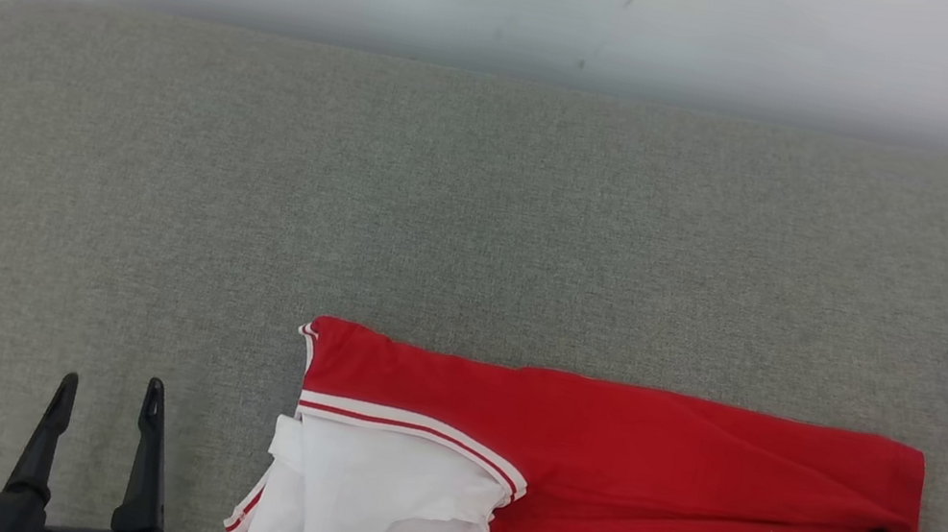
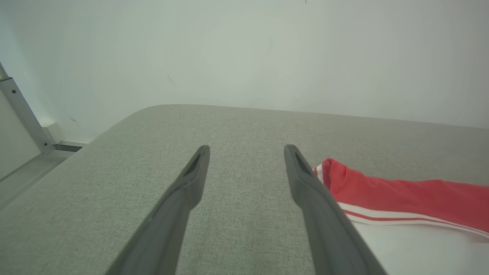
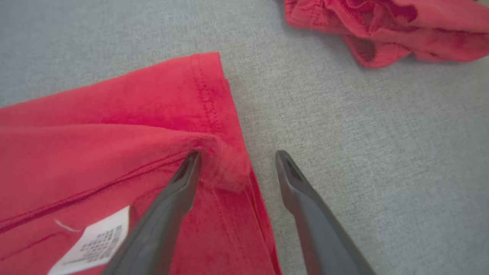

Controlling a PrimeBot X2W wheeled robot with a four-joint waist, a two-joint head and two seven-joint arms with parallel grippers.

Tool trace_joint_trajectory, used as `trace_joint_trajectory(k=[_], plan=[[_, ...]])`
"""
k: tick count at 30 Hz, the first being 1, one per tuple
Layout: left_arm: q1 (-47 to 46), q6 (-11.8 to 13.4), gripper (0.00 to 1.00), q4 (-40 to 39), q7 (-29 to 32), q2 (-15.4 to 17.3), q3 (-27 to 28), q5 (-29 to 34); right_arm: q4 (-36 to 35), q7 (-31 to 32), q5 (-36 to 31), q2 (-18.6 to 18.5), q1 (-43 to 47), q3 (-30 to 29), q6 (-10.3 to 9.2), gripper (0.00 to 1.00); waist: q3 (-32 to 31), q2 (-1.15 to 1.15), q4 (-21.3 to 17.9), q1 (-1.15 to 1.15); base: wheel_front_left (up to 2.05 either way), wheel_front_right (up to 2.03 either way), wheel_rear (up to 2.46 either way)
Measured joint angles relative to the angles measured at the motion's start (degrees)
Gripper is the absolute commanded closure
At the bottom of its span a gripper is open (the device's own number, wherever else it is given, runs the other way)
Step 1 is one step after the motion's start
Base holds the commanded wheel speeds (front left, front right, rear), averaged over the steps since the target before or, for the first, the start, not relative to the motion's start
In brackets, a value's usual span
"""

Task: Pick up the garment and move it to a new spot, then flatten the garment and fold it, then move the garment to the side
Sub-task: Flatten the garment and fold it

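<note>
Right gripper [image 3: 237, 156] seen spread wide, hem corner of garment [image 1: 639, 490] straddled, nothing pinched. Left gripper [image 1: 109, 397] held apart over grey cushion [image 1: 446, 203]. Garment laid half-folded at near edge; soft, light, limp fabric judged best gripped at stitched hem corners.

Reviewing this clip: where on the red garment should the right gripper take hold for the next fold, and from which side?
Probably the bunched hem corner of the red garment, approached from its right end. That corner stands up off the grey surface, and the open right gripper straddles it: one finger against the cloth, one over bare surface.
</note>
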Motion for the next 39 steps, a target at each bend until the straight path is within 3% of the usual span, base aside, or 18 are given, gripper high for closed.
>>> trace_joint_trajectory(k=[7, 15, 16, 17, 19, 27, 39], plan=[[-0.6, -1.5, 0.0, 1.6, 0.0, -1.1, 2.2, 1.5, 2.6, 0.9, -0.3, -0.3, -1.7, 0.6, 0.0, 0.0, 1.8, 0.0, 0.9, 0.0, 0.0, 0.0, 0.0], [-1.2, -3.0, 0.0, 3.5, 0.0, -2.0, 3.5, 2.4, 4.6, 5.9, 1.6, -1.2, -3.4, 2.0, -0.02, 0.0, 2.4, 0.0, 1.1, 0.0, 0.0, 0.0, 0.0], [-1.3, -3.0, 0.0, 3.8, 0.0, -2.1, 3.6, 2.4, 4.6, 6.5, 1.8, -1.3, -3.4, 2.2, -0.02, 0.13, 2.4, 0.0, 1.1, 0.0, 0.0, 0.0, 0.0], [-1.3, -3.0, 0.0, 3.8, 0.0, -2.1, 3.6, 2.4, 4.6, 6.5, 1.8, -1.3, -3.4, 2.2, -0.02, 0.55, 2.4, 0.0, 1.1, 0.0, 0.0, 0.0, 0.0], [-1.5, -3.4, 0.0, 4.1, 0.0, -2.3, 3.9, 2.5, 4.3, 7.1, 2.2, -1.3, -3.4, 2.5, -0.02, 1.0, 2.4, 0.0, 1.0, 0.0, 0.0, 0.0, 0.0], [-1.6, -3.9, 0.0, 4.5, 0.0, -3.0, 5.0, 2.9, 1.4, 5.9, 2.8, -0.5, -2.5, 0.6, 0.02, 1.0, 1.8, 0.0, 0.1, 0.0, 0.0, 0.0, 0.0], [-1.6, -4.9, 0.0, 4.5, 0.0, -3.8, 5.7, 3.0, -8.3, -0.1, -1.5, -0.2, -2.6, -11.8, 0.01, 1.0, 1.2, 0.01, -2.5, 0.0, 0.0, 0.0, 0.0]])
